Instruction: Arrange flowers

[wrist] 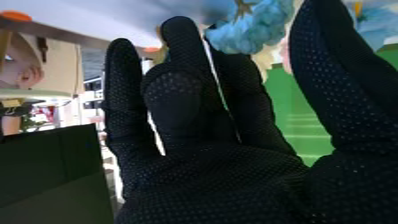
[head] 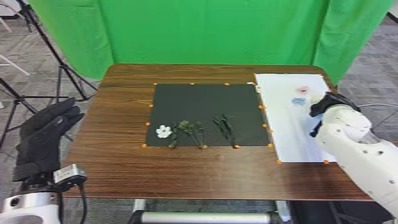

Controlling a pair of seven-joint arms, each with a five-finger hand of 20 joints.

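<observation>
While over paper (head: 291, 137), right hand (head: 332, 102) low

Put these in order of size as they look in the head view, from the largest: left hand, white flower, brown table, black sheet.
1. brown table
2. black sheet
3. left hand
4. white flower

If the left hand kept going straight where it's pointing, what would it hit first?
Probably the green curtain, though the left hand's depth is hard to judge.
</observation>
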